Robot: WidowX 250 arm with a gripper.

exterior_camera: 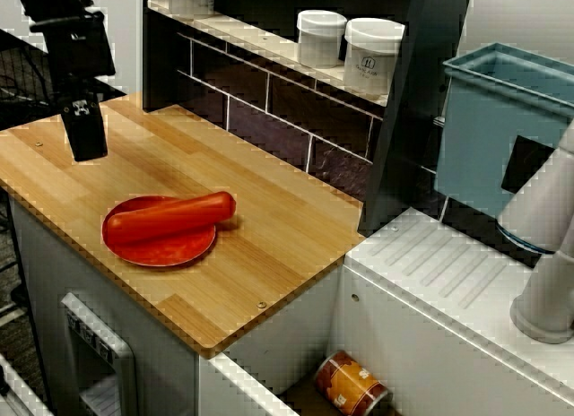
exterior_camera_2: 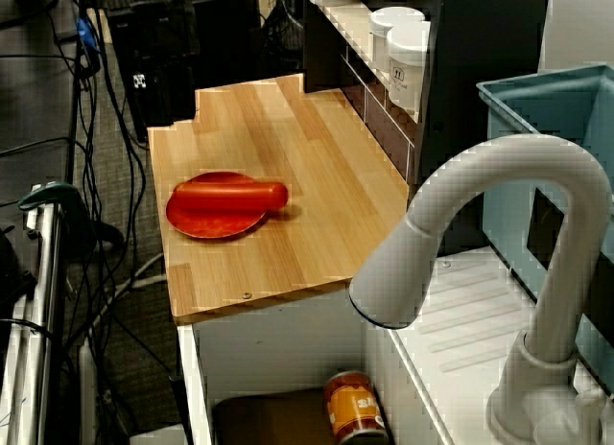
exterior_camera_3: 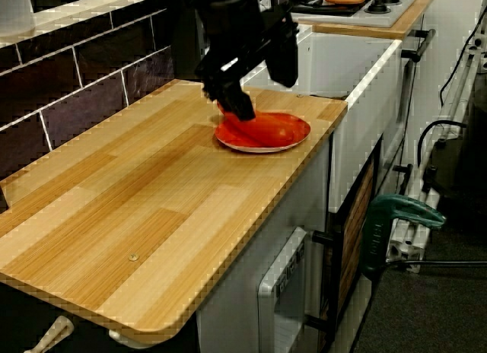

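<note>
A red sausage (exterior_camera: 170, 215) lies across a red plate (exterior_camera: 170, 247) on the wooden counter (exterior_camera: 269, 246); both also show in the view over the faucet, sausage (exterior_camera_2: 230, 195) on plate (exterior_camera_2: 206, 222). My black gripper (exterior_camera: 86, 138) hangs above the counter's left part, apart from the plate. In the view along the counter the gripper (exterior_camera_3: 262, 90) stands in front of the plate (exterior_camera_3: 285, 132), its jaws spread with nothing between them. One finger (exterior_camera_3: 237, 103) hides part of the sausage (exterior_camera_3: 259, 128).
Two white jars (exterior_camera: 372, 56) stand on the shelf above the dark tiled back wall. A blue bin (exterior_camera: 502, 129) and a white faucet (exterior_camera: 547, 255) are at the right by the sink. A can (exterior_camera: 352, 385) lies below. A green clamp (exterior_camera_3: 399, 224) sits on the floor side.
</note>
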